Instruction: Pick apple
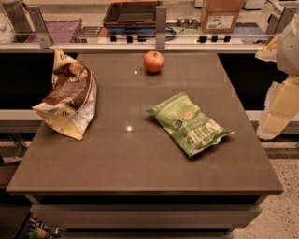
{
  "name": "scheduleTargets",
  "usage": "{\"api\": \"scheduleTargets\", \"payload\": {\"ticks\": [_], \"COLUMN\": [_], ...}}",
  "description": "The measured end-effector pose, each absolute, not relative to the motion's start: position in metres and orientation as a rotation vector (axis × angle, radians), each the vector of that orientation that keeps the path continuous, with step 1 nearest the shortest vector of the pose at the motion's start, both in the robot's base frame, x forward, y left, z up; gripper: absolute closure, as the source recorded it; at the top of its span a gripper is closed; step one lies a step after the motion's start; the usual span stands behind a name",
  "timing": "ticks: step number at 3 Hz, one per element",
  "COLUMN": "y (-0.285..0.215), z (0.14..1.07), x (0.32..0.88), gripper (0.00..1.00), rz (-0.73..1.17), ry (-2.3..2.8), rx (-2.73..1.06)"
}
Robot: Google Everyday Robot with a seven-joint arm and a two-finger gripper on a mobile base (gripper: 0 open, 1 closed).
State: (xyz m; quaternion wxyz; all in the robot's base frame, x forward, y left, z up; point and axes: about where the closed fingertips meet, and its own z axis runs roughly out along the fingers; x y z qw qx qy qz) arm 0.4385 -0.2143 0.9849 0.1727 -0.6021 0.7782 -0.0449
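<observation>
The apple (pixel 153 61) is small, round and red-orange, and stands upright near the far edge of the brown table (pixel 140 158), about mid-width. My gripper (pixel 275 114) hangs at the right edge of the view, beyond the table's right side. It is far from the apple, to its right and nearer the camera. It holds nothing that I can see.
A brown and yellow snack bag (pixel 70 95) lies at the table's left side. A green chip bag (pixel 189 123) lies right of centre, between the apple and the near edge. Behind the table runs a railing with shelves, a dark tray (pixel 133 13) and a cardboard box (pixel 220 15).
</observation>
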Motion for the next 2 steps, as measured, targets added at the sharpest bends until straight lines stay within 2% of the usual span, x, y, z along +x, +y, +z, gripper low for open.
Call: {"api": "scheduleTargets", "payload": {"ticks": [2], "y": [-0.213], "z": [0.995], "x": [0.457], "gripper": [0.00], "rz": [-0.118], "ry": [2.224], "rx": [-1.604]}}
